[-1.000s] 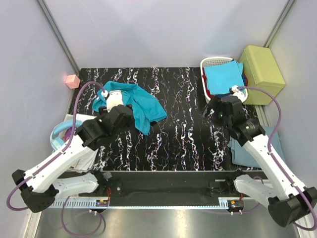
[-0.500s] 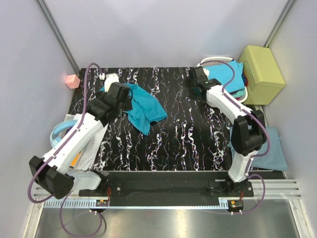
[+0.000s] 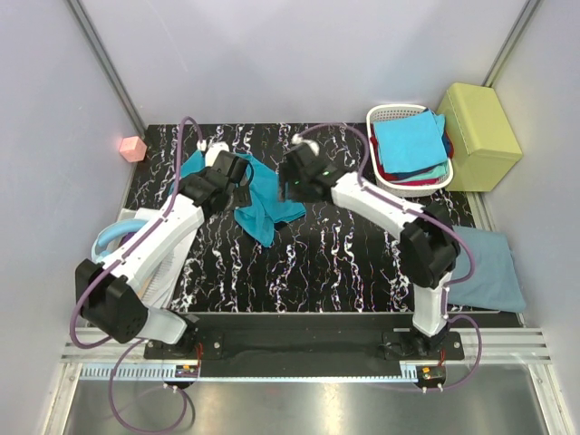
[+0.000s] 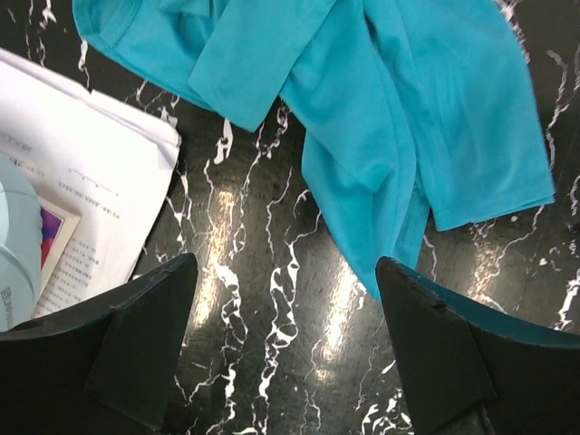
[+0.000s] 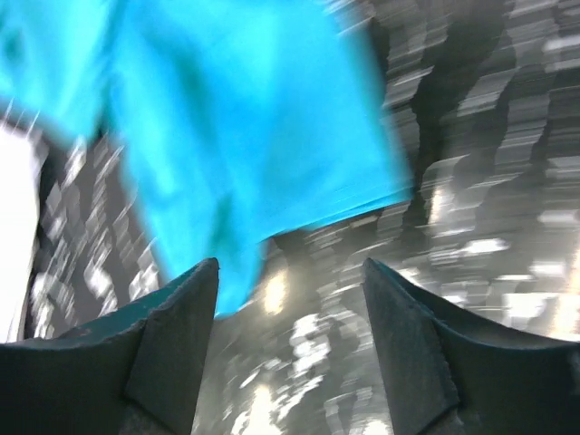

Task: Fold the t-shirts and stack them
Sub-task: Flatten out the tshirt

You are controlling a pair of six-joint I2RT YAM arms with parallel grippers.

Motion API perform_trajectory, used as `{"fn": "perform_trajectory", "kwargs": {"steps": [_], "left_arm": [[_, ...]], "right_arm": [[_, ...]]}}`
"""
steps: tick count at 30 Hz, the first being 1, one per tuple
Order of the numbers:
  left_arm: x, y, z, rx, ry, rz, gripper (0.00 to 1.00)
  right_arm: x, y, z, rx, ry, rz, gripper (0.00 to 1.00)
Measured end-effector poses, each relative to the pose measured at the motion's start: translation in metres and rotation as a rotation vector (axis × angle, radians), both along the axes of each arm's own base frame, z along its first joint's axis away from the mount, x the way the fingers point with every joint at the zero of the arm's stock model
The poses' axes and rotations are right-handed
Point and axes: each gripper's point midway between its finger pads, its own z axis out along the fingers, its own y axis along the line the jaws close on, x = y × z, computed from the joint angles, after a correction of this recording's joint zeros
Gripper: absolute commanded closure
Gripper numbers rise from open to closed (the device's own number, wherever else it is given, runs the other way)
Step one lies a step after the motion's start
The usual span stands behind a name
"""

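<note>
We see the left hand (image 4: 285, 267) with its fingers spread apart and nothing between them, over the black marbled worktop (image 4: 272, 362), just short of the crumpled teal shirt (image 4: 381, 136). That shirt lies bunched on the far left part of the worktop, between the two hands. A stack of papers (image 4: 82, 208) sits at the worktop's left edge. The right hand (image 5: 290, 267) is spread apart and empty too, above the shirt's right edge; its own view is blurred. In the white basket (image 3: 385, 113) at the far right, a folded bright blue shirt (image 3: 410, 140) tops a pile with red cloth (image 3: 412, 178) showing beneath. A yellow-green box (image 3: 478, 122) stands just beside the basket. A grey-blue shirt (image 3: 489, 272) lies flat at the near right edge
</note>
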Motion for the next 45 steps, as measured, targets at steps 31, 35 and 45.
{"fn": "perform_trajectory", "kwargs": {"steps": [31, 35, 45], "left_arm": [[-0.045, 0.023, -0.029, 0.028, 0.056, -0.027, 0.14], [-0.049, 0.025, -0.031, 0.031, 0.060, -0.030, 0.14], [-0.051, 0.025, -0.035, 0.030, 0.071, -0.034, 0.14]], "right_arm": [[-0.037, 0.112, -0.080, -0.004, 0.127, 0.175, 0.49], [-0.039, 0.115, -0.083, -0.005, 0.132, 0.174, 0.45], [-0.040, 0.106, -0.093, -0.040, 0.140, 0.148, 0.43]]}}
